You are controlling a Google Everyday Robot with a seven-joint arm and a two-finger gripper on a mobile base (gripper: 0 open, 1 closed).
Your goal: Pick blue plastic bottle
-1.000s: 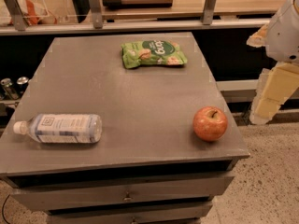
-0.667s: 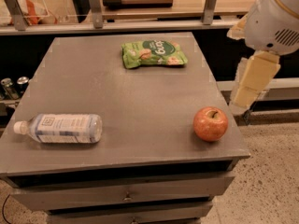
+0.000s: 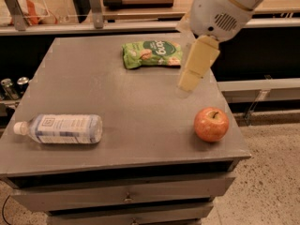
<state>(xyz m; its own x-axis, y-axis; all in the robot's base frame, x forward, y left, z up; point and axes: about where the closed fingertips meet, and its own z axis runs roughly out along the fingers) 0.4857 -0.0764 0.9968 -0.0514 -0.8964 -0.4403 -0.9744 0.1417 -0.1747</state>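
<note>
The blue plastic bottle (image 3: 61, 128) lies on its side near the table's front left edge, white cap pointing left, white label with blue print facing up. My gripper (image 3: 190, 81) hangs from the white arm at the upper right, above the table's right half. It is just right of the green bag and far right of the bottle. It holds nothing that I can see.
A green snack bag (image 3: 152, 53) lies at the back middle of the grey table (image 3: 136, 107). A red apple (image 3: 211, 124) stands near the front right corner. Drawers sit below the tabletop. Two cans (image 3: 13, 86) stand off the left edge.
The arm has swung in from the right edge, leftward and over the table, and the gripper now hangs over the tabletop near the green bag. The bottle, apple and bag have not moved.
</note>
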